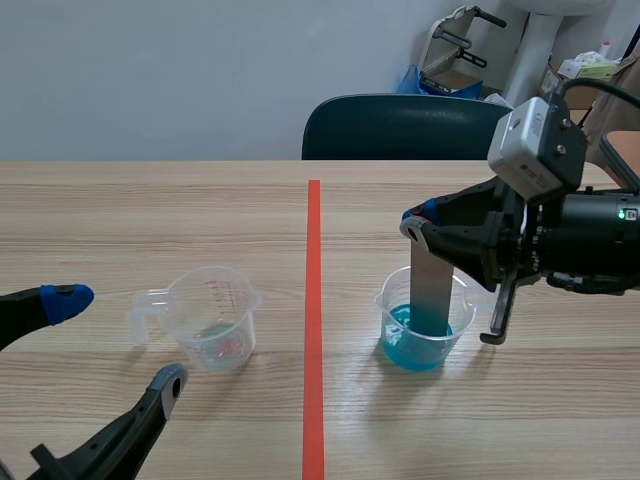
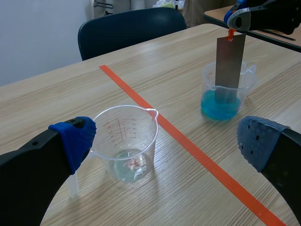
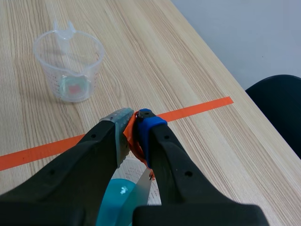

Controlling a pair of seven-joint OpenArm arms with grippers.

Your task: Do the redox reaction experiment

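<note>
We see a pale wood-grain surface running back to a plain grey-white wall, with a dark blue chair pushed up to its far edge. An orange-red tape line runs straight down the middle. Behind the chair's right side the room is cluttered: a blue bag, boxes and a white post, too small for us to read further. In the left wrist view a corner of a second table shows beyond the right arm.

The right end effector is clamped on the top of a flat grey metal strip, where an orange tab sits between the pads. The strip hangs upright, its lower end standing in the blue liquid of a clear plastic cup just right of the tape line.

Left of the line stands a second clear measuring cup with red scale marks, a handle on its left side and only a thin layer of pale liquid at the bottom. The left end effector hovers low near this cup, fingers spread wide and holding nothing, the cup ahead of them and apart from both
</note>
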